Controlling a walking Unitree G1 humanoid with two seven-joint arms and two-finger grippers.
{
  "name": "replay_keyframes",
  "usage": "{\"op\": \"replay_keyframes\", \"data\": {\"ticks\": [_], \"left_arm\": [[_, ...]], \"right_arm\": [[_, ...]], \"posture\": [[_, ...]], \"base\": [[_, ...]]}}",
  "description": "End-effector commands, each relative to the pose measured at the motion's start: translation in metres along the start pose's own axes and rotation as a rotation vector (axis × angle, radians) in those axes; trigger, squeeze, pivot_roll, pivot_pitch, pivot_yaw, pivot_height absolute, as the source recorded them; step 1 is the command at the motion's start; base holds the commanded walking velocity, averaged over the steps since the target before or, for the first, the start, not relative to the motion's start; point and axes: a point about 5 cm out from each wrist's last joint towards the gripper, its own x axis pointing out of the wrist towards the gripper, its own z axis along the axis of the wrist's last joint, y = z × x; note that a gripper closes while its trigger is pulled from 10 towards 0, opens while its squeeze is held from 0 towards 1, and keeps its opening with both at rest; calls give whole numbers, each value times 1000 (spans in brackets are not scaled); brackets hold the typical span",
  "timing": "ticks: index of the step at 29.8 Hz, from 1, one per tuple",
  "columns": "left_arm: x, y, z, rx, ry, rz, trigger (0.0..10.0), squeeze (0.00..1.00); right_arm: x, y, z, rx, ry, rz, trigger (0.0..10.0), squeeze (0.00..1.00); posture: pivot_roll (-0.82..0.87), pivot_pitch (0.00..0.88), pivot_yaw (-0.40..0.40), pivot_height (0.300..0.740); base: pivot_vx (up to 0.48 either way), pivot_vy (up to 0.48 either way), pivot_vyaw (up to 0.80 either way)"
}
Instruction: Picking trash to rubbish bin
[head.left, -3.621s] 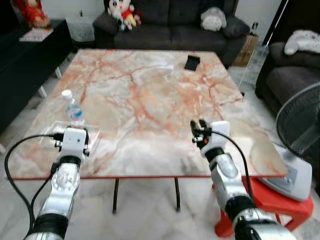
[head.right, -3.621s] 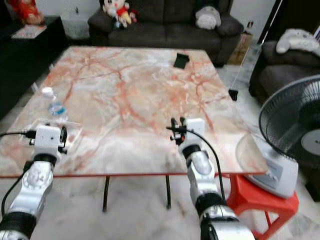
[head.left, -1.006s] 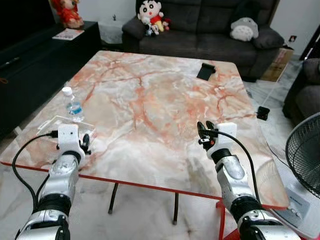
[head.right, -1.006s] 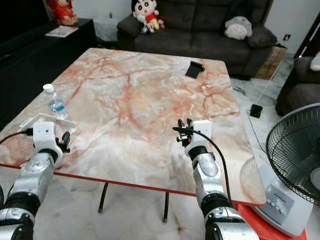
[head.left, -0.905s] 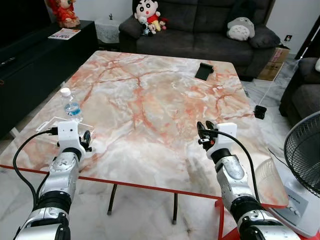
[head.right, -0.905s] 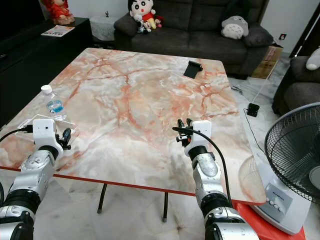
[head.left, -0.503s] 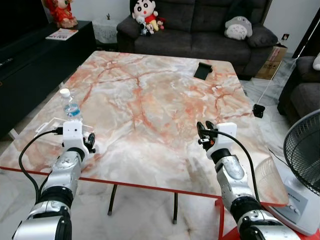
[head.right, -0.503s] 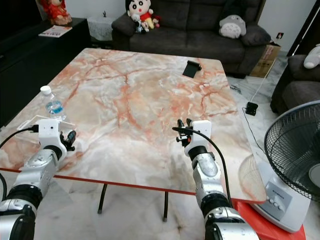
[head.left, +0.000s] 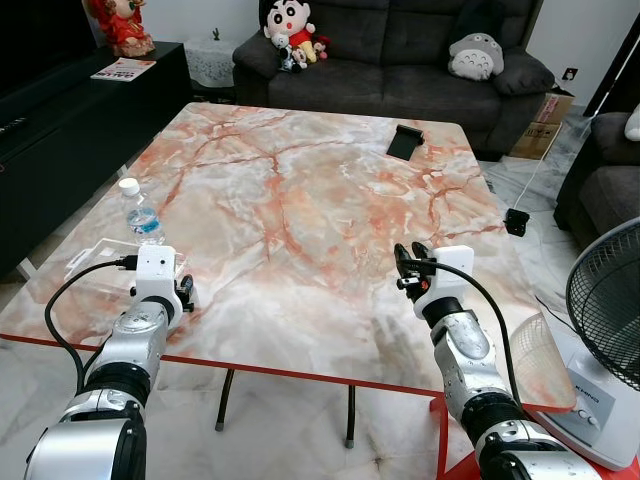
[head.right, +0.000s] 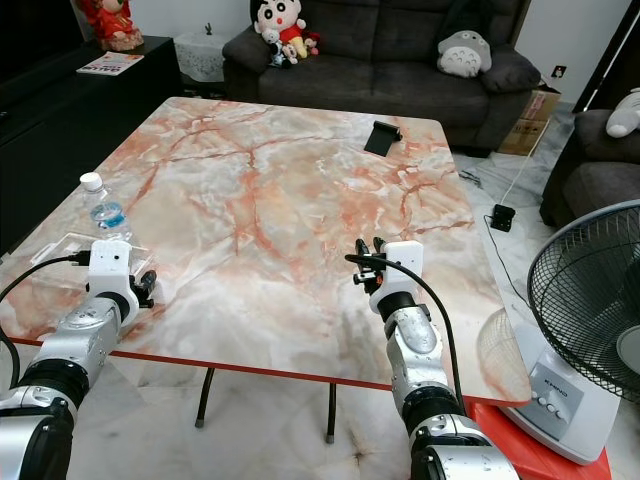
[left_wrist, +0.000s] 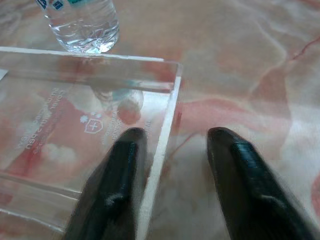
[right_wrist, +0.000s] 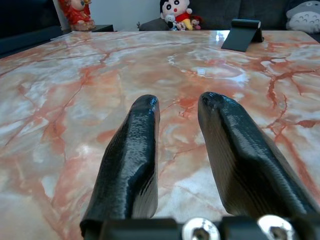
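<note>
A clear plastic tray (left_wrist: 75, 145) lies at the marble table's (head.left: 300, 200) near left corner; nothing can be made out inside it. A water bottle (head.left: 141, 219) stands just behind it. The left gripper (left_wrist: 172, 185), fingers parted, straddles the tray's edge. The right gripper (right_wrist: 177, 150) is held apart above bare marble.

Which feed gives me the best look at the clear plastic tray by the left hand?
The left wrist view: the clear plastic tray is close up, its edge between the open left hand fingers, the water bottle just beyond. In the eye views the tray is a faint outline at the table's left edge, partly hidden by the wrist.
</note>
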Motion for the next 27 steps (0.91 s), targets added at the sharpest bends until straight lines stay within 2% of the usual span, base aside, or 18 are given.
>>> {"op": "replay_keyframes", "data": {"ticks": [1, 11, 21, 27], "left_arm": [[2, -5, -1, -2, 24, -23, 0, 0], [3, -8, 2, -29, 16, -29, 0, 0], [1, -6, 6, -50, -36, 48, 0, 0], [-3, -12, 2, -83, -75, 92, 0, 0]], "right_arm": [[0, -2, 1, -4, 2, -4, 10000, 0], [0, -2, 1, -3, 5, -5, 10000, 0], [0, -1, 0, 3, 7, -5, 10000, 0], [0, 2, -2, 8, 10, 4, 10000, 0]], "posture": [[7, 0, -60, 740], [9, 0, -58, 740], [13, 0, -55, 740], [16, 0, -55, 740]], "base": [[0, 0, 0], [0, 0, 0], [0, 0, 0], [0, 0, 0]]}}
